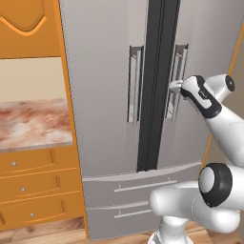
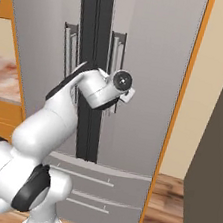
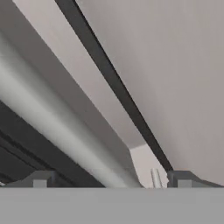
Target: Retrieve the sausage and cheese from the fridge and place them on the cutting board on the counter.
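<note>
At the far left of the left base view, an orange upper cabinet [image 1: 28, 26] hangs above a pale wall, and below it lies the counter [image 1: 33, 124], its reddish-brown and white marbled top running up to the side of the fridge. Under the counter sit orange drawers [image 1: 33, 186] with small round knobs.

Next to the right stands the fridge [image 1: 105, 95], tall and grey, both upper doors closed with a dark seam between them. A vertical bar handle [image 1: 135, 83] is on the left door, and the right door's handle [image 1: 176, 81] is just across the seam. Two wide drawers [image 1: 128, 198] with horizontal bars make up the fridge's lower part, also closed. The sausage and cheese are not visible with the doors closed.

Further right, the white arm reaches up from the base, and the tool [image 1: 175, 86] is at the right door's handle, about halfway up the bar. In the right base view the tool [image 2: 115, 105] lies mostly behind the wrist, against the same handle [image 2: 115, 58]. In the hand view the pale round bar [image 3: 65, 131] runs diagonally across very close, passing between the two finger tips [image 3: 41, 180] at the bottom; the tool [image 3: 111, 183] is spread wide, released, with the jaws standing either side of the bar and not clamped on it.
</note>
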